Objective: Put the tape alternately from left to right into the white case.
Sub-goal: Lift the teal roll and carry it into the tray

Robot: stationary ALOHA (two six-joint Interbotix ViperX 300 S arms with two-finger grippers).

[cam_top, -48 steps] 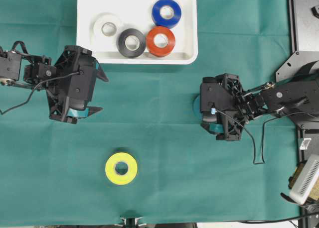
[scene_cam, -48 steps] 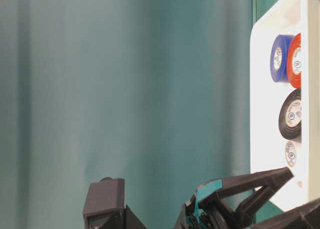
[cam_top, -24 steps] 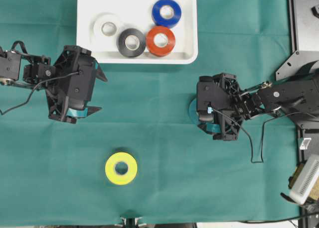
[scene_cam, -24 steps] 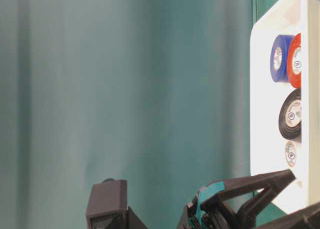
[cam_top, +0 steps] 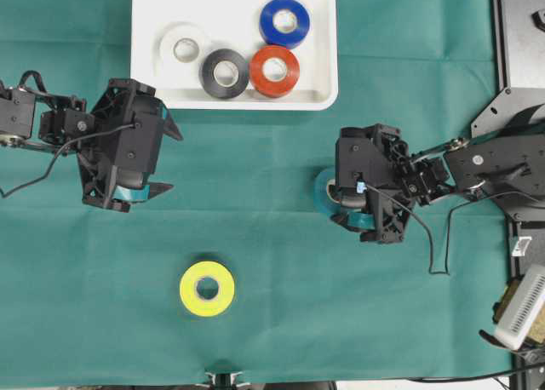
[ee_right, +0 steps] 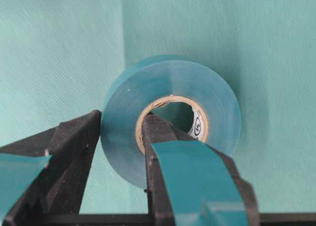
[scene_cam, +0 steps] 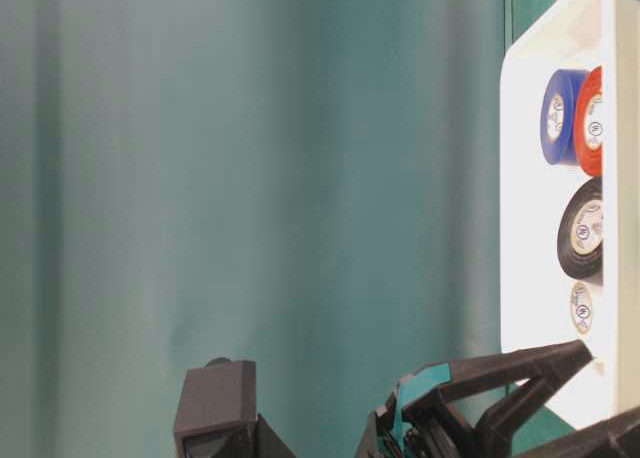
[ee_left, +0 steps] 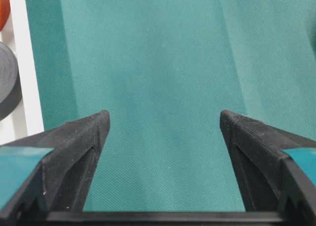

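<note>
The white case (cam_top: 234,103) lies at the top middle and holds white (cam_top: 184,48), black (cam_top: 225,72), red (cam_top: 274,69) and blue (cam_top: 284,21) tape rolls. A yellow roll (cam_top: 207,288) lies flat on the cloth near the front. My right gripper (ee_right: 122,125) is shut on the teal roll (ee_right: 168,88), one finger inside the core and one outside the wall. From overhead the teal roll (cam_top: 322,190) pokes out left of that gripper (cam_top: 334,196). My left gripper (ee_left: 164,118) stands open over bare cloth, below the case's left corner (cam_top: 174,162).
Green cloth covers the table. A grey metal stand (cam_top: 519,41) and the right arm's base fill the right edge. A white device (cam_top: 521,306) sits at the lower right. The table-level view shows the case (scene_cam: 530,308) on edge with its rolls.
My right gripper has shut on the teal roll and shifted a little to the left with it. The left arm has not moved.
</note>
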